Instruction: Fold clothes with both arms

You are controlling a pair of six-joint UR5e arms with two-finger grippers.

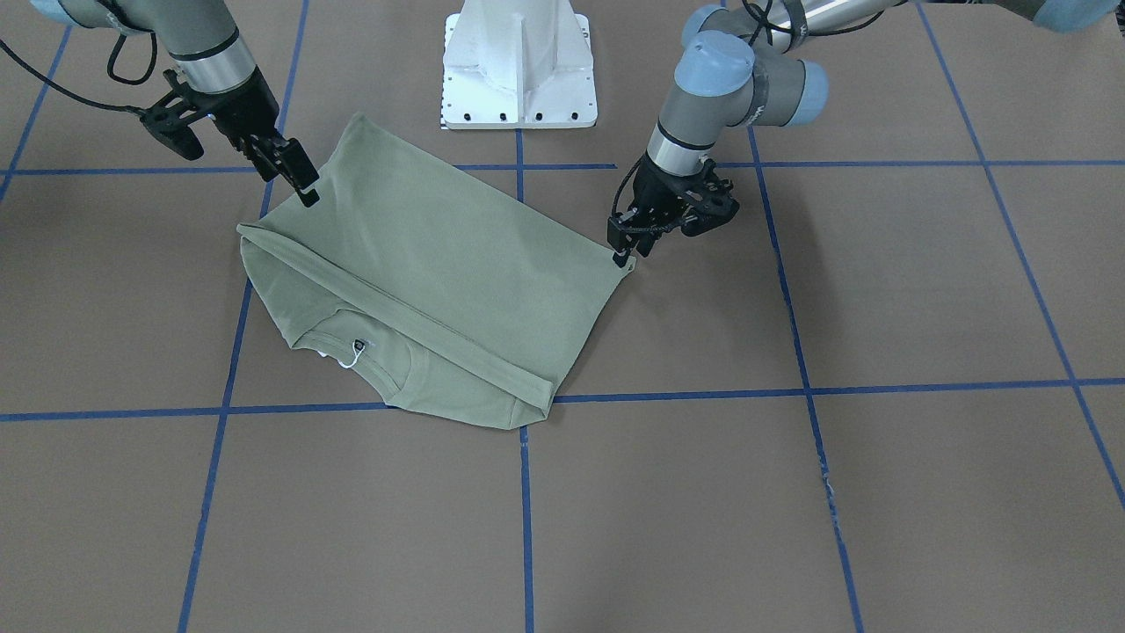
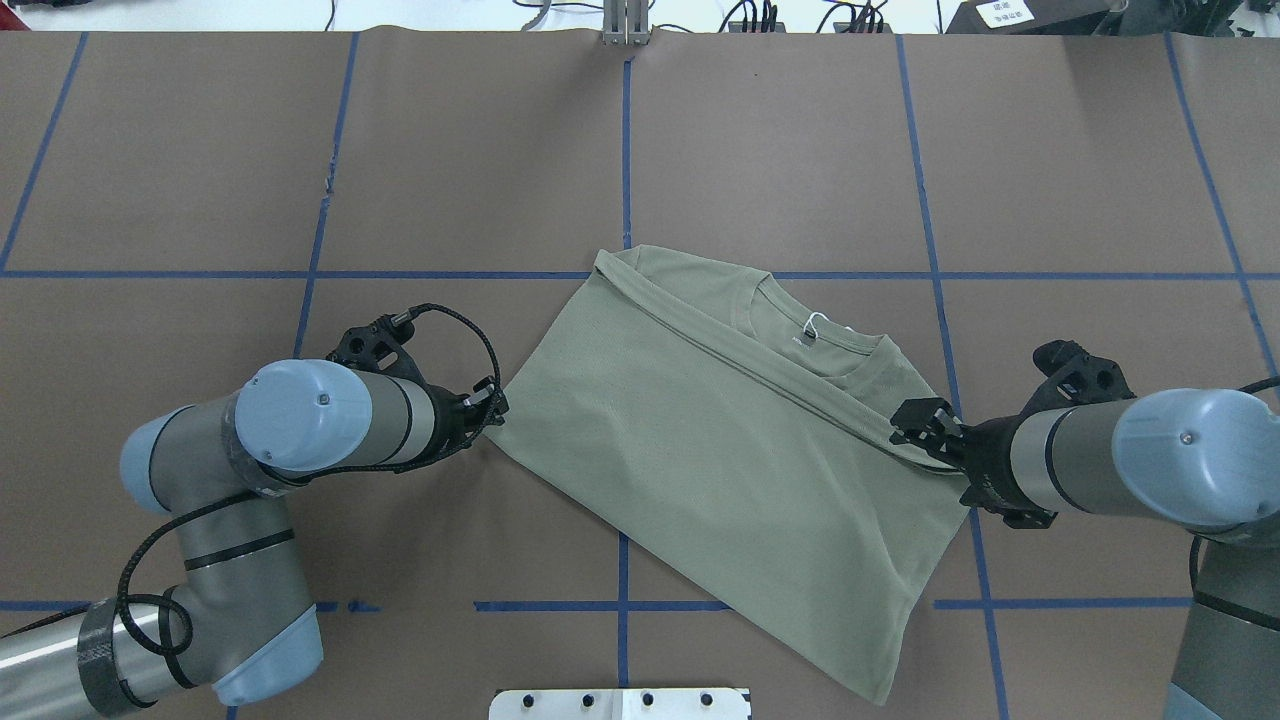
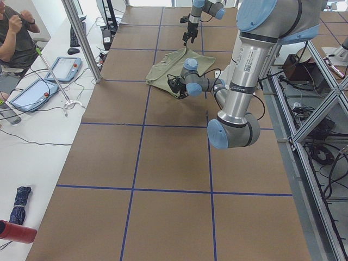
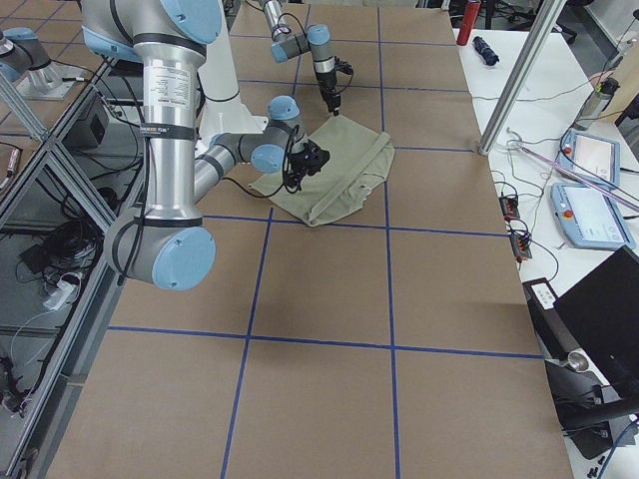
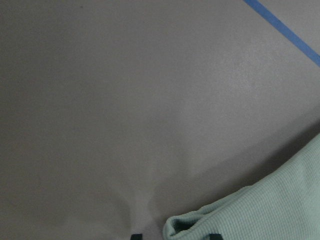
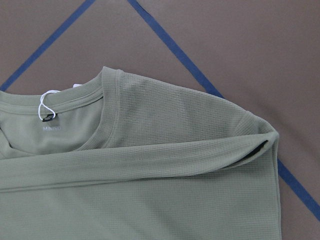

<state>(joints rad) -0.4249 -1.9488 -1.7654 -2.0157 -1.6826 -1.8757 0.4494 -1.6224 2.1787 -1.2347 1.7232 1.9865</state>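
Brown blue-taped table [image 2: 800,150]: left gripper [image 1: 626,250], jaws parted, straddles a corner of the sage-green long-sleeved knit shirt [image 2: 720,430]; right gripper [image 2: 908,425]: open and empty above the shirt. Pinch every layer together.

Lighting: bright, even, from overhead in all views; no hard glare. Shadows: soft and diffuse on the brown table cover [image 1: 879,492], one beside the left arm [image 1: 747,88], one under the right arm [image 1: 206,44], a thin one along the shirt [image 1: 439,264] edge. Front and overhead views: sharp, colours slightly muted. Side views: steep perspective, far items small and low in detail. Left wrist view: dimmer, grey cast, soft focus, broad dark shadow under the shirt corner. Right wrist view: crisp, evenly lit, knit texture legible
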